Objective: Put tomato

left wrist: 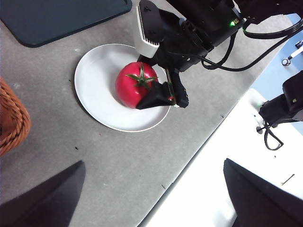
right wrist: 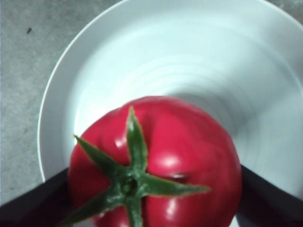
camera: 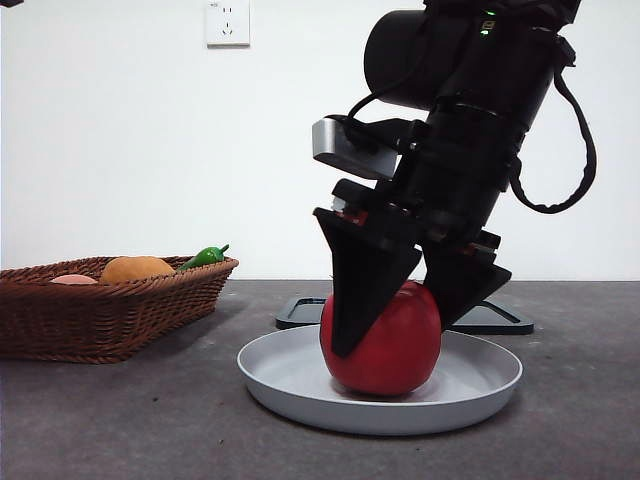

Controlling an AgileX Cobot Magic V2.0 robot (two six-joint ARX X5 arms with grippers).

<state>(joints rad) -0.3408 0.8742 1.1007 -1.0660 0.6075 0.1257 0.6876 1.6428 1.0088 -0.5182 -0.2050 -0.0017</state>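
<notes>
The glossy red tomato (camera: 395,345) with its green stem cap up rests in the shallow white plate (camera: 480,385) at the table's middle. My right gripper (camera: 392,338) comes down from above, with a jaw pressed on each side of the tomato. The left wrist view shows the same tomato (left wrist: 132,85), plate (left wrist: 94,75) and right gripper (left wrist: 161,92) from high up. In the right wrist view the tomato (right wrist: 180,156) fills the space between the jaws, over the plate (right wrist: 189,56). My left gripper (left wrist: 151,194) is open and empty, high above the table.
A wicker basket (camera: 100,310) at the left holds an orange round fruit (camera: 137,268) and a small green pepper (camera: 205,256). A dark flat tray (camera: 495,318) lies behind the plate. The table's edge (left wrist: 189,161) runs near the plate in the left wrist view.
</notes>
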